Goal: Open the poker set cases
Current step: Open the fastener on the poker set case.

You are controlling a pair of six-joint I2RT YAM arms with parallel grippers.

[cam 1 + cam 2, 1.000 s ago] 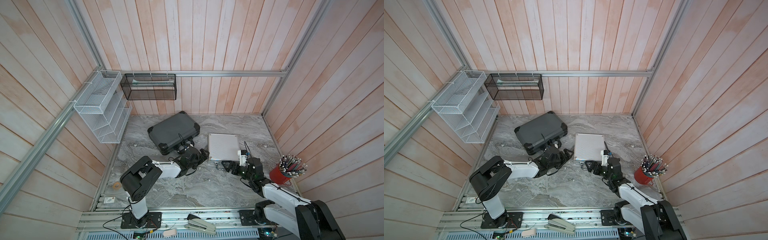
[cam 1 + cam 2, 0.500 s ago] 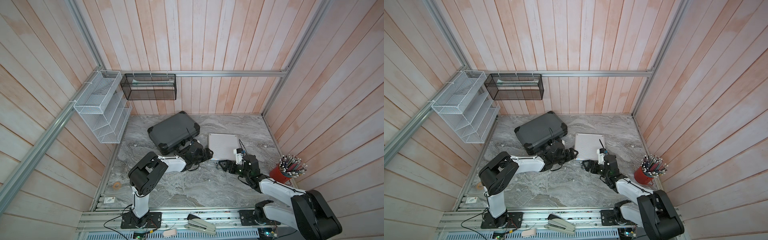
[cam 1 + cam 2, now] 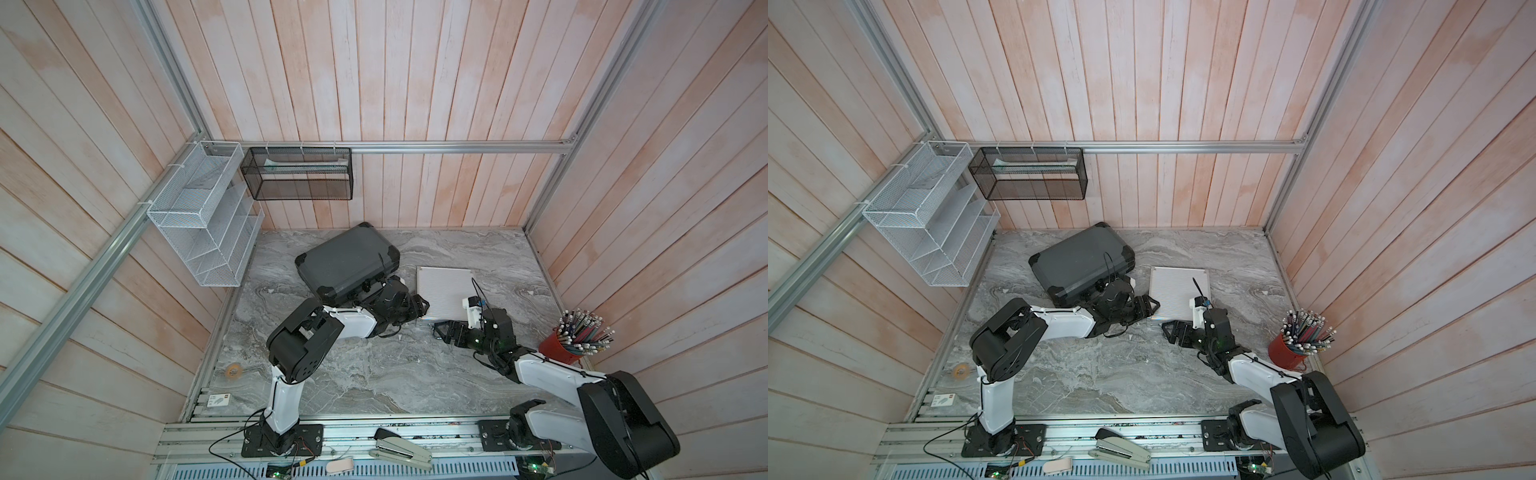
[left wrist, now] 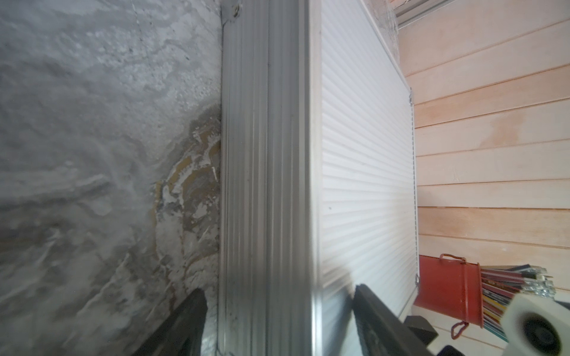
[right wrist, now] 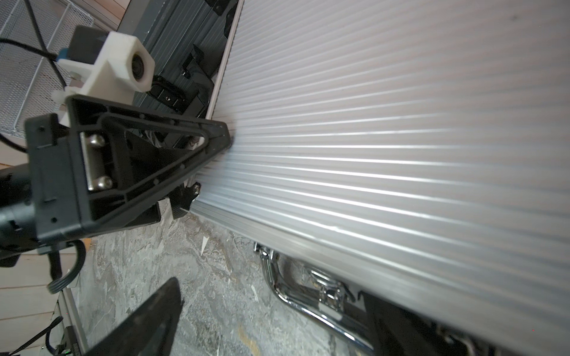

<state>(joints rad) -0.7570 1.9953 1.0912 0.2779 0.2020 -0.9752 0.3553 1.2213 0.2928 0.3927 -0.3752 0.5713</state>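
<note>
Currently dark grey case (image 3: 345, 266) and silver case (image 3: 444, 286) lie shut, side by side on surface (image 3: 365, 374). Wide left tool (image 4: 277, 296) straddles silver case's corner; wide right tool (image 3: 441, 330) is empty. Risk: squeezing top-to-bottom clamps it shut, or it skids.

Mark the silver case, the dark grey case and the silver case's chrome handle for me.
silver case (image 3: 442, 291): in a top view, middle of its ribbed lid.
dark grey case (image 3: 345, 266): in a top view, centre of its lid.
chrome handle (image 5: 279, 291): right wrist view, its curved bar.
</note>
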